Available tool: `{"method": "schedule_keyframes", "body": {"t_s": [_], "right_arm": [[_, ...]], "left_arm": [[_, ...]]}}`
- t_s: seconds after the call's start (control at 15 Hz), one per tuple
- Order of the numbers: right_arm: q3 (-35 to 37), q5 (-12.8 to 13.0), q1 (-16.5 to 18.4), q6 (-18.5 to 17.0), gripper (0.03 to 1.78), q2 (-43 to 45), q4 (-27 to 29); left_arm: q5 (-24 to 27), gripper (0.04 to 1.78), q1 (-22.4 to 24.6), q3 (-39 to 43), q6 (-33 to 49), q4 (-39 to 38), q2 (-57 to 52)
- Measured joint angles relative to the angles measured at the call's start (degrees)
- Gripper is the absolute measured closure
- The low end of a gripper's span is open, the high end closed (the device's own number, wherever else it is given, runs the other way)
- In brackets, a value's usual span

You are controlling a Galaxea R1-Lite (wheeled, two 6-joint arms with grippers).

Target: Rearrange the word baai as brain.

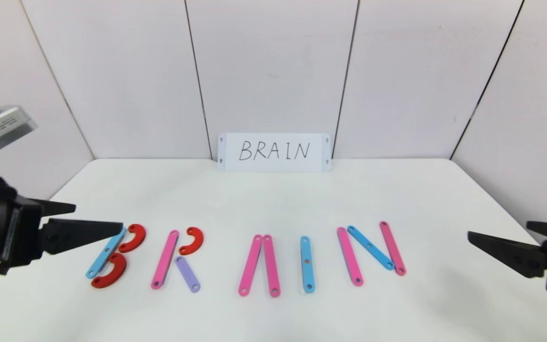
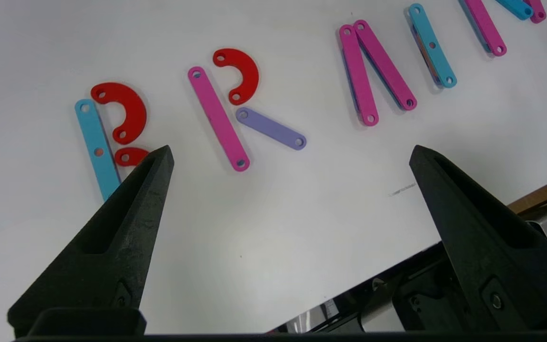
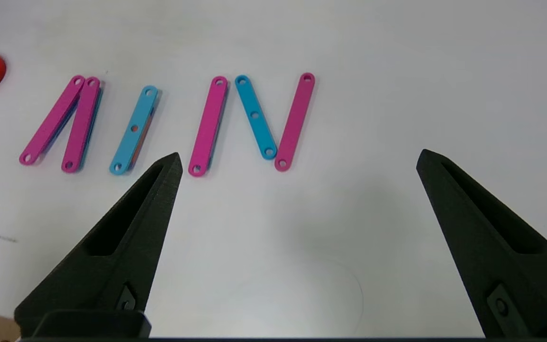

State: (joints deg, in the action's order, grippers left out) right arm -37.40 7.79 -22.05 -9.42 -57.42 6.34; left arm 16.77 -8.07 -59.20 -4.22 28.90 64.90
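The big letters are lying in a row on the white table (image 1: 273, 190), in front of the card (image 1: 274, 152) that says BRAIN. They are already reading almost like the word brain. The B (image 1: 112, 259) is sitting at the robot's left end. Next are coming the R (image 1: 177, 259), the A (image 1: 259, 265), the I (image 1: 306, 263) and the N (image 1: 371, 253) at the right end.

The A is missing its little bar across the middle, so I am thinking that may be the last bit to fix.

The left gripper (image 1: 79, 222) is moving well above the table. Its fingers are spread wide apart and are holding nothing. The blue strip (image 2: 97, 151) of the B is lying with its long side pointing away from the robot, leaning a little, far below the fingers. The left arm is much nearer to the B than the right arm is.

The right gripper (image 1: 499, 235) is moving far out past the N, well apart from it. Its fingers are spread wide too, and empty
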Motion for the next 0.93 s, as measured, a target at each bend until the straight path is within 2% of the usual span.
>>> {"method": "schedule_keyframes", "body": {"t_s": [0.27,0.47,0.67,0.8,0.93], "right_arm": [[2.2,0.1,-0.1,0.3,0.08,12.6,6.9],[3.0,0.5,1.0,3.2,0.08,21.8,12.5],[2.3,-0.5,6.2,6.9,0.08,27.9,13.6],[1.3,-2.1,12.7,7.0,0.08,30.4,13.9],[0.9,-4.7,19.0,6.9,0.08,33.5,14.1]], "left_arm": [[-4.1,0.08,0.2,10.0,0.0,0.2,-15.2],[-8.0,0.08,0.2,14.8,0.1,0.8,-26.4],[-13.6,0.08,0.4,16.8,1.0,1.0,-34.6],[-15.0,0.08,1.8,17.3,1.7,1.0,-37.7],[-15.1,0.08,3.9,18.5,1.7,0.7,-41.0]]}}
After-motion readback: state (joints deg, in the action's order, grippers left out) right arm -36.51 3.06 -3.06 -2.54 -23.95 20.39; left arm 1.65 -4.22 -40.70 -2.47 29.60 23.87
